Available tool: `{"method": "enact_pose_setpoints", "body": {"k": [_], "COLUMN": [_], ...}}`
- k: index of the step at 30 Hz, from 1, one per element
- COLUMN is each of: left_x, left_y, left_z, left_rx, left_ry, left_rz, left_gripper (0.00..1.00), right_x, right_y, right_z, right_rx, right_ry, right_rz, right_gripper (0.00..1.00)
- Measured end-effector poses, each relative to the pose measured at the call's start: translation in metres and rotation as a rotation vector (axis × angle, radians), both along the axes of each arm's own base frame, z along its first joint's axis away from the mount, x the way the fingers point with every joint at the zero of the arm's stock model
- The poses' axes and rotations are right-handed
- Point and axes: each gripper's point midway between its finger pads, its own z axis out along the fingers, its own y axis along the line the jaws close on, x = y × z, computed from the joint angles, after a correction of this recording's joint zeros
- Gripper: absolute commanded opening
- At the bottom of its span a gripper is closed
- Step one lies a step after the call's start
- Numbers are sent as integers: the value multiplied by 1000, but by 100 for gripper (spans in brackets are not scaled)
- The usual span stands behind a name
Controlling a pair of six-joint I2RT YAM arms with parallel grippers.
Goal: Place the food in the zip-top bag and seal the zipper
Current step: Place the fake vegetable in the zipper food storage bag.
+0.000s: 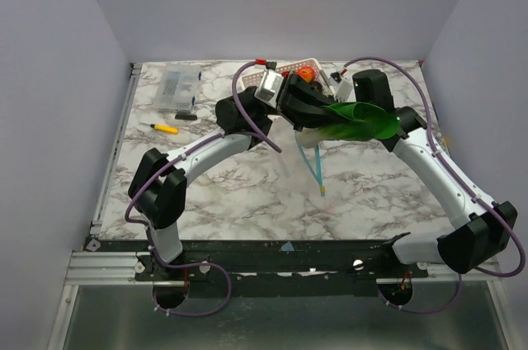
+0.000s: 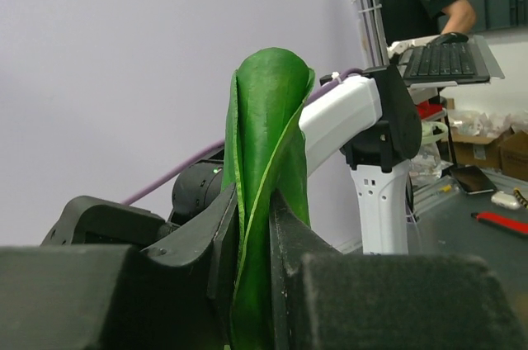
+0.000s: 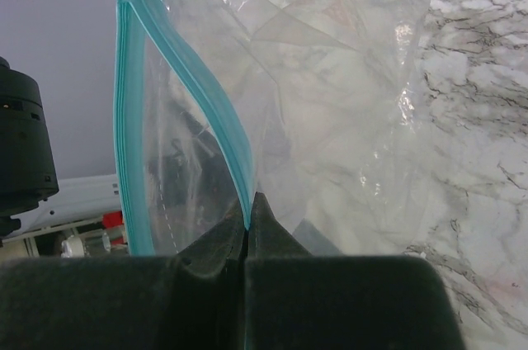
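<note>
The left gripper [image 2: 256, 226] is clenched on the leek [image 1: 363, 119], held above the table [image 1: 247, 193]. The leek's long axis runs crosswise, green end toward the right arm. The right gripper [image 3: 247, 219] pinches the zipper [image 3: 206, 102], and the bag [image 3: 346, 119] hangs just beside the leek.

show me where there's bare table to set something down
Barest: the near middle of the table, between the two arms, in front of the hanging zip-top bag. A smaller gap lies between the clear box and the white basket. Crowded: back centre, where the left gripper holding the leek and the right gripper holding the bag meet.
</note>
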Motion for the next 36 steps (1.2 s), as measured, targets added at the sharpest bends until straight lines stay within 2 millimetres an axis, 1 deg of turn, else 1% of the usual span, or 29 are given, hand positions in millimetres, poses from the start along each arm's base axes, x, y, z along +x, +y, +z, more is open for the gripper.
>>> {"method": "enact_pose_setpoints", "body": {"k": [3,7,12,16,20,22,24,27,32,36], "left_x": [-2,-3,-15,-19,-22,-20,-15,-9,2,7], "left_y": [-2,-4,-8,-7,-6,-6,-6,-4,1,2], "left_z": [1,-4,-11,-17,-32,-42,-56,-70,-94,-103], "left_rx": [8,31,85,137,193,223,254,289,329,298], "left_ry": [-17,-13,-19,-37,-46,-36,-15,8,63,135], "left_rz": [-17,-36,-97,-133,-156,-160,-158,-151,-127,-77], "left_gripper": [0,0,0,0,0,0,0,0,0,0], "right_x": [0,-1,-2,-3,-6,-7,-8,-8,-6,-4], "right_y": [1,2,3,3,4,5,4,3,6,7], "right_z": [3,4,4,4,5,5,4,3,12,16], "right_rx": [14,24,25,24,31,32,28,26,48,58], "right_ry": [-2,1,4,-6,-7,-8,-8,-5,-28,-37], "right_rz": [9,15,22,37,58,65,69,70,77,75], "right_gripper": [1,1,1,1,1,1,1,1,1,1]}}
